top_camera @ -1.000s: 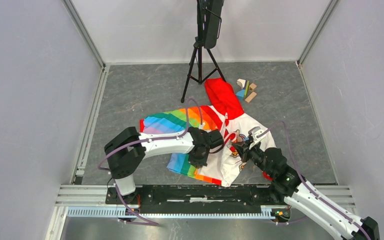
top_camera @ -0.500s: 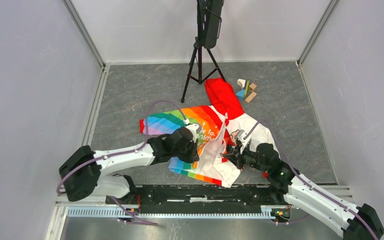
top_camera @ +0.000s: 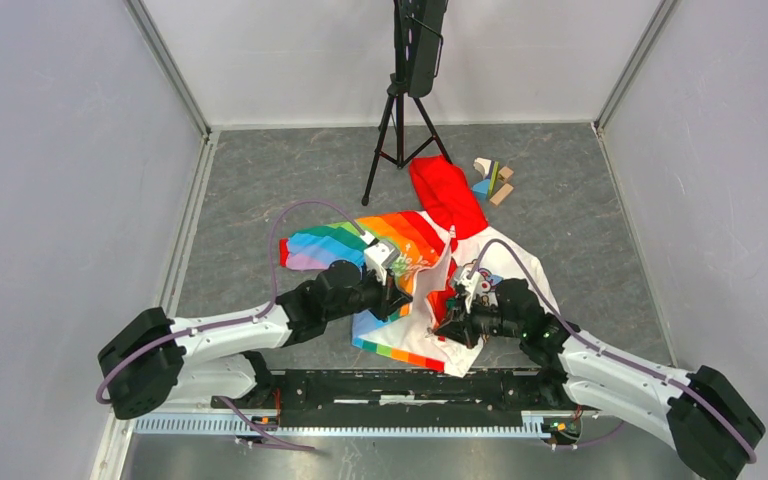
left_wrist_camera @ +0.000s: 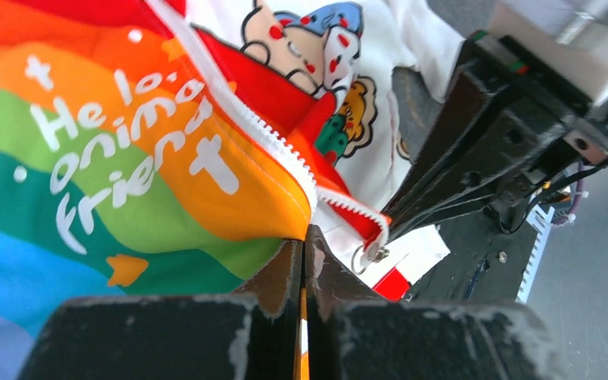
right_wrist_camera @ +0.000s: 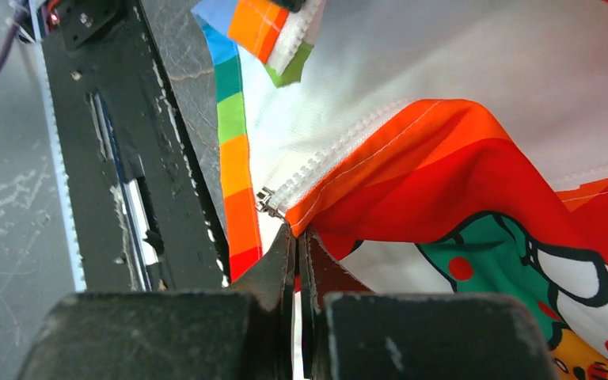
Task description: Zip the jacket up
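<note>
The jacket (top_camera: 335,246) lies open on the grey floor, rainbow half to the left, white cartoon half (top_camera: 508,262) to the right, red hood (top_camera: 443,192) at the back. My left gripper (top_camera: 397,296) is shut on the bottom corner of the rainbow half beside its white zipper teeth (left_wrist_camera: 241,119); its tips show in the left wrist view (left_wrist_camera: 305,241). My right gripper (top_camera: 447,326) is shut on the bottom corner of the other half (right_wrist_camera: 412,170), just below the metal zipper slider (right_wrist_camera: 267,203). The two held corners hang close together, a little above the floor.
A black tripod (top_camera: 397,130) stands behind the jacket. Several small wooden blocks (top_camera: 492,180) lie right of the hood. The black base rail (top_camera: 400,385) runs along the near edge just below the grippers. Grey walls close in the left, right and back.
The left arm has risen and stretched out to the left. The right gripper has moved left and nearer. The two bottom corners of the jacket have come closer together.
</note>
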### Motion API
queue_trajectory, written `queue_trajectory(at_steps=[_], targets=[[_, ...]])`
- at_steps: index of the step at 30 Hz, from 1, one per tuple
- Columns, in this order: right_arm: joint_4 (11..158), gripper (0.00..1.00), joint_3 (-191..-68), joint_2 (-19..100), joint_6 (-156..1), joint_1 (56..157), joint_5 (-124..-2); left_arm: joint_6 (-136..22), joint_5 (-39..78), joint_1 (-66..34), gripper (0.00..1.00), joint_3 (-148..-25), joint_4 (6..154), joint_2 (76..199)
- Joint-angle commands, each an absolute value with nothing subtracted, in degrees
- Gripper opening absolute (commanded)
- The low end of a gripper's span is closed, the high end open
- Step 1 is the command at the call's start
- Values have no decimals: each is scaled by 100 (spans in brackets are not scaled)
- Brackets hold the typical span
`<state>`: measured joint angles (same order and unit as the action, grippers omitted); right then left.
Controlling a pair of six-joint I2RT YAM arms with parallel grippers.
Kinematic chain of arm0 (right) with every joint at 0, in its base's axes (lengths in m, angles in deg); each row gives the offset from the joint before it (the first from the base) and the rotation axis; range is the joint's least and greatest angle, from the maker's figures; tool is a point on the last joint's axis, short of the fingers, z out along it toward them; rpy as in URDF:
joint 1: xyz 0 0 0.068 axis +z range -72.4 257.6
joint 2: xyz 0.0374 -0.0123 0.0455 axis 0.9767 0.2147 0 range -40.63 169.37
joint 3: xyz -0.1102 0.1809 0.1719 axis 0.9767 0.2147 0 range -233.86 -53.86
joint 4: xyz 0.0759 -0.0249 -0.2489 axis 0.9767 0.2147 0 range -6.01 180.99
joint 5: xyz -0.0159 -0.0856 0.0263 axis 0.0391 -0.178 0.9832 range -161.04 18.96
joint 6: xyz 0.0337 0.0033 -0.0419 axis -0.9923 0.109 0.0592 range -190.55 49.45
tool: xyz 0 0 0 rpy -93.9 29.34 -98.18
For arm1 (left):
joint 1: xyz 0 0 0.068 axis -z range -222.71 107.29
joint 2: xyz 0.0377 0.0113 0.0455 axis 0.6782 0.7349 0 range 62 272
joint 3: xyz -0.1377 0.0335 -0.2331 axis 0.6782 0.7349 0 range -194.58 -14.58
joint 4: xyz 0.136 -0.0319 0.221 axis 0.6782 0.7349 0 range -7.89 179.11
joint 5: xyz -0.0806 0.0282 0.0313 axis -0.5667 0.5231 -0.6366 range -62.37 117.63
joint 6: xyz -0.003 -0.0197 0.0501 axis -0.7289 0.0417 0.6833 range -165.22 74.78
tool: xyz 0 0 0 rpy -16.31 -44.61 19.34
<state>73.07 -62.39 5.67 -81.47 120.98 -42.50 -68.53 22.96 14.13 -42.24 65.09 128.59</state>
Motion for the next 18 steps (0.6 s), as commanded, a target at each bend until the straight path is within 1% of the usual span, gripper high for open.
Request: queue_trajectory(at_steps=[1, 6, 8, 11, 18], targets=[[6749, 0, -6612, 843, -8849, 12084, -4120, -6125, 1989, 1398, 2, -4285, 5749, 12816], [6289, 0, -6671, 1191, -9680, 12077, -4241, -6165, 1780, 1398, 2, -4250, 5481, 12841], [6262, 0, -6694, 1239, -9711, 12068, -4373, -6192, 1643, 1398, 2, -4274, 5469, 12865], [6234, 0, -6747, 1340, -9636, 12058, -4235, -6384, 1512, 1398, 2, -4303, 5403, 12919], [6249, 0, -6602, 1072, -9626, 12016, -4313, -6586, 1389, 1398, 2, -4308, 5321, 13043]])
